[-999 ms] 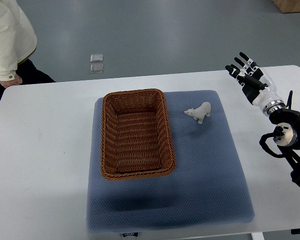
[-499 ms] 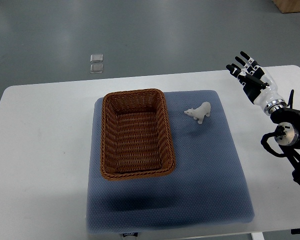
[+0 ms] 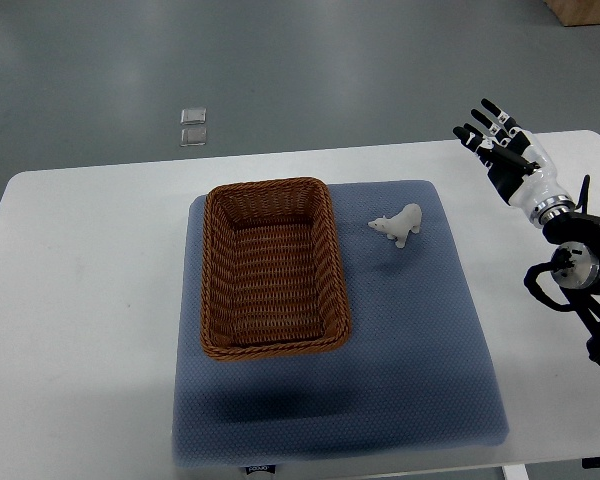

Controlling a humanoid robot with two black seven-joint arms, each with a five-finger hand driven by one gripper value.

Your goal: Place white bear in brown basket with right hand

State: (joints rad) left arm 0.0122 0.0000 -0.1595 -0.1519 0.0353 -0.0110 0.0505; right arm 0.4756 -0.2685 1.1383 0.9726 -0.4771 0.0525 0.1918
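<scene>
From the top view, a white desk (image 3: 90,290) with round corners held a soft blue-grey square mat (image 3: 420,340). On the left part of the mat sat a brown woven wicker basket (image 3: 218,260) shaped like a box with an open top. There was nothing inside it. A small white toy bear (image 3: 400,224) stood on the mat just to the right of the basket, near the far edge of the mat. It was not touching the basket. Its head pointed toward the basket.

The robot's right hand (image 3: 500,148), black and white, was up over the far right corner of the desk, well apart from the bear. Its fingers (image 3: 485,112) were straight and spread out, and they held nothing. The black arm behind it ran down along the right edge of the picture.

On the grey floor past the desk lay two small clear square things (image 3: 193,127), one just behind the other.
</scene>
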